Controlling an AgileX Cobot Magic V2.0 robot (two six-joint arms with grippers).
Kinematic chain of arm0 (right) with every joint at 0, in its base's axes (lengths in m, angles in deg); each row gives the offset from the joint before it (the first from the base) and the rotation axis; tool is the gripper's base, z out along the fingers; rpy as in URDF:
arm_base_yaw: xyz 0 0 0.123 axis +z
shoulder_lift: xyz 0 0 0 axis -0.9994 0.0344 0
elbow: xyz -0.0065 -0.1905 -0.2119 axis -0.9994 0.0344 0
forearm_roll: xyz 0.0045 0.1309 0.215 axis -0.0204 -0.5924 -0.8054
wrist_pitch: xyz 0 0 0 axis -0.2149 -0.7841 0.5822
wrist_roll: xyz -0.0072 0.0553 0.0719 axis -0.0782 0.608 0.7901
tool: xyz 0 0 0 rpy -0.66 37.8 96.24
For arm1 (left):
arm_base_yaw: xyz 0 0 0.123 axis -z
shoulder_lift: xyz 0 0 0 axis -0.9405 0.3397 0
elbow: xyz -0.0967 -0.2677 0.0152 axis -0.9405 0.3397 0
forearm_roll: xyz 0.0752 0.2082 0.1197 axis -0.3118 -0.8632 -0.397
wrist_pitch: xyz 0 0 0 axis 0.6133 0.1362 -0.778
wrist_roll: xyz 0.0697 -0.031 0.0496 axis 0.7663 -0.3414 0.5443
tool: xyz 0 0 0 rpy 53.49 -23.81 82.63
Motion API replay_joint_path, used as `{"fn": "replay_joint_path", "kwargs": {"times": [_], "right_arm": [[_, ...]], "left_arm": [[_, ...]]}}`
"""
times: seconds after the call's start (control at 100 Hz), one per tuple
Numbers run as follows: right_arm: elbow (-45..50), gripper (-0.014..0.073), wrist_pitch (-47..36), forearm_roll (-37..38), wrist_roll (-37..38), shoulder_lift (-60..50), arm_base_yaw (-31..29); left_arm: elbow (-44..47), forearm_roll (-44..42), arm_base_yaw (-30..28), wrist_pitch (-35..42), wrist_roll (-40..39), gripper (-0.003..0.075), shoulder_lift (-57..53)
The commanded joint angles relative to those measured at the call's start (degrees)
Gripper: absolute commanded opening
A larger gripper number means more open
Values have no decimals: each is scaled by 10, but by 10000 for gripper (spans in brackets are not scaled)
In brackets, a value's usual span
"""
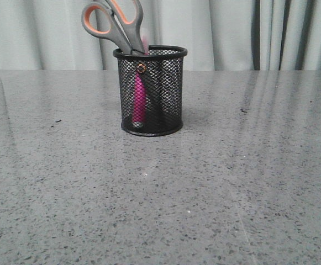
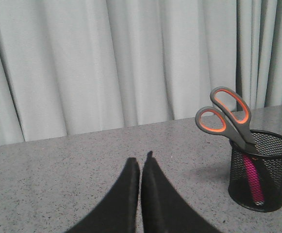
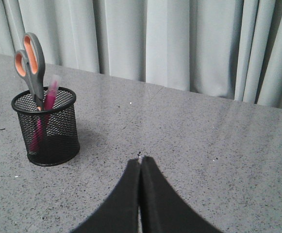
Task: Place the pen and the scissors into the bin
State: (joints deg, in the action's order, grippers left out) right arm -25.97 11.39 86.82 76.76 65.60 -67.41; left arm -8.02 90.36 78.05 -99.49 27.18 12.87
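On the grey speckled stone-look table (image 1: pixel 232 182), right in the middle of your front view, you've got the black wire-mesh cylindrical bin (image 1: pixel 151 91) standing upright, and both items are inside it. The scissors with grey handles lined in orange (image 1: pixel 113 22) sit blades-down, handles poking well above the rim and leaning toward your left side. The short magenta-pink pen (image 1: pixel 139 99) stands in there too, showing through the mesh just beside the blades, its pale end peeking over the rim in the right wrist view. Your left gripper (image 2: pixel 141 167) is clenched, fingers pressed together with nothing between them, hovering over bare table well apart from the bin. Your right gripper (image 3: pixel 141 165) is likewise clenched on nothing. Pale pleated curtains (image 1: pixel 232 33) hang behind the table.
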Motion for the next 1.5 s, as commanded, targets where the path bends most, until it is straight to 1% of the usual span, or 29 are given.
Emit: {"fn": "replay_joint_path", "kwargs": {"times": [0.0, 0.18, 0.36, 0.5, 1.49], "right_arm": [[17, -65, -70, 9, -6, -43, -3], [62, -65, -62, 9, -6, -119, -3], [63, -65, -92, 9, -6, -113, -3], [63, -65, -92, 9, -6, -113, -3], [63, -65, -91, 9, -6, -113, -3]], "left_arm": [[2, 21, -1, 38, -1, -20, -14], [30, 27, -1, 36, -1, -20, -32], [40, 39, -1, 53, -1, -20, -32], [40, 43, -1, 67, -1, -20, -32], [40, 45, -1, 67, -1, -20, -32]]}}
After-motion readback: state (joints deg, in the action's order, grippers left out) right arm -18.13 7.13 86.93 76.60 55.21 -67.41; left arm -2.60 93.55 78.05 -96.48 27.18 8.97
